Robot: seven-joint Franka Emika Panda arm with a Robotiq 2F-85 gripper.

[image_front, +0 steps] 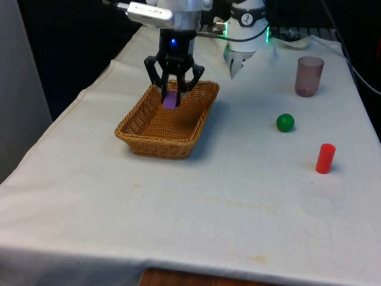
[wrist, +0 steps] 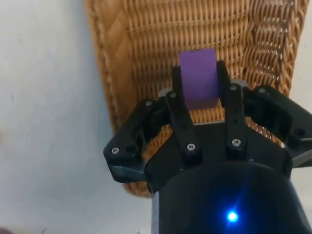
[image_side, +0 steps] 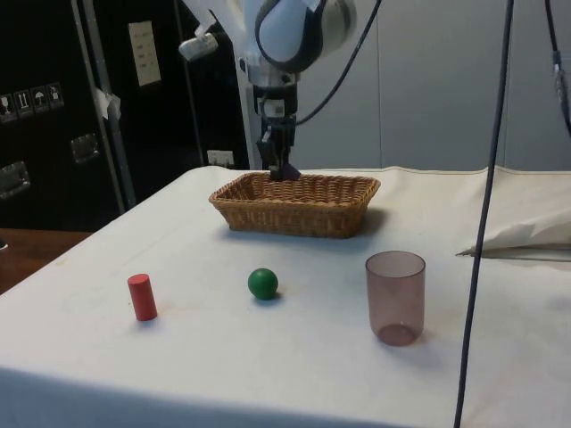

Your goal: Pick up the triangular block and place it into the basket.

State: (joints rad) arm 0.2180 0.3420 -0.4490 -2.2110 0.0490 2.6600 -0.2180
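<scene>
Purple block (image_front: 170, 99) sits clamped between the fingers (wrist: 178, 105) of the gripper (image_front: 171, 95) — held low over the basket (image_front: 143, 137), near its far end. Elsewhere on the bench (image_front: 196, 208) — ball (image_front: 285, 123), red cylinder (image_front: 325, 158), cup (image_front: 309, 75).

Block (image_front: 170, 99) betw. fingers (image_front: 156, 74) over basket (image_front: 156, 143), far end.

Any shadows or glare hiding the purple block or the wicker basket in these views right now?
Front view: even light, the purple block shows clearly between the black gripper's fingers above the woven wicker basket, which casts a soft shadow on the cloth. Side view: the gripper partly hides the block. Wrist view: the block is evenly lit, no glare.
</scene>
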